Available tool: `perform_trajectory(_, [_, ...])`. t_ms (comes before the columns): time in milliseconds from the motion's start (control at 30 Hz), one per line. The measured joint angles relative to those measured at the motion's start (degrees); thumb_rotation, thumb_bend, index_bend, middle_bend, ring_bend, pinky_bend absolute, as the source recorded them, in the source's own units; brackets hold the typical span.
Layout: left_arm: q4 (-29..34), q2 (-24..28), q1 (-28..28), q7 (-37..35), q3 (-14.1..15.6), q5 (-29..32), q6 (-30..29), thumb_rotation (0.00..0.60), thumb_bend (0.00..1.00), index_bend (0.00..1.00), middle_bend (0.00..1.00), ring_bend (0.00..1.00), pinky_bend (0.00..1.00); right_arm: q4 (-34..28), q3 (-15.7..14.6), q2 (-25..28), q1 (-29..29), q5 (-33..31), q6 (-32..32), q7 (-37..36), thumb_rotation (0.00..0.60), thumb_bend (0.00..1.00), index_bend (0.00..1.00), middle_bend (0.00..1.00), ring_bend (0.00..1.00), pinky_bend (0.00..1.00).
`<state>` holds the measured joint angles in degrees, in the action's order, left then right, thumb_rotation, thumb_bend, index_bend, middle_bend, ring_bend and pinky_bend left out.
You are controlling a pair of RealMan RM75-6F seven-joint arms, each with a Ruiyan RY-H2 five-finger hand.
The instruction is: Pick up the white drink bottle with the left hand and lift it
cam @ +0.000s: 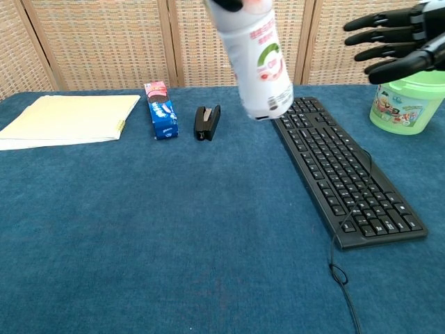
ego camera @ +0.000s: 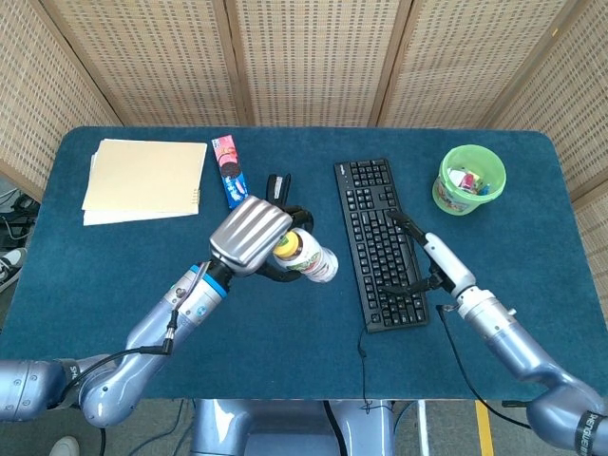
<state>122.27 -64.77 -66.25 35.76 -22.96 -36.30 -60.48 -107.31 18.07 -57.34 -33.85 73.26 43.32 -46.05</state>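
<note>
My left hand (ego camera: 251, 237) grips the white drink bottle (ego camera: 306, 256) near its yellow cap and holds it well above the table, beside the keyboard's left edge. In the chest view the bottle (cam: 256, 59) hangs tilted high over the blue cloth, its top cut off by the frame; the left hand is barely visible there. My right hand (ego camera: 418, 245) is over the keyboard with fingers spread and nothing in it; the chest view shows this hand (cam: 393, 43) at the upper right, fingers pointing left toward the bottle.
A black keyboard (ego camera: 378, 241) lies right of centre with its cable trailing to the front edge. A green bucket (ego camera: 470, 180) stands at the back right. A black stapler (ego camera: 277, 194), a blue cookie pack (ego camera: 231, 174) and a cream folder (ego camera: 144, 180) lie at the back left.
</note>
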Motion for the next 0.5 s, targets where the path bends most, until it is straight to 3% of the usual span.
perform_trajectory(367, [-1.6,-2.5,-3.2,-2.7,-2.3,4.1,-1.2,0.6,0.46,0.68,0.59,0.57,0.68,-0.9,0.8,-7.3,-4.9,-4.1,-1.2,4.6,0.6,0.0,0.07,0.01,0.0,0.0])
perform_trajectory(500, [-2.8,-3.1,-3.6,-4.9,-2.6,4.5,-1.1,0.6,0.46,0.68,0.6,0.57,0.68,-0.2,1.2,-10.7,-7.1,-8.1,-0.5,9.5,0.6,0.0,0.18,0.15,0.07,0.0])
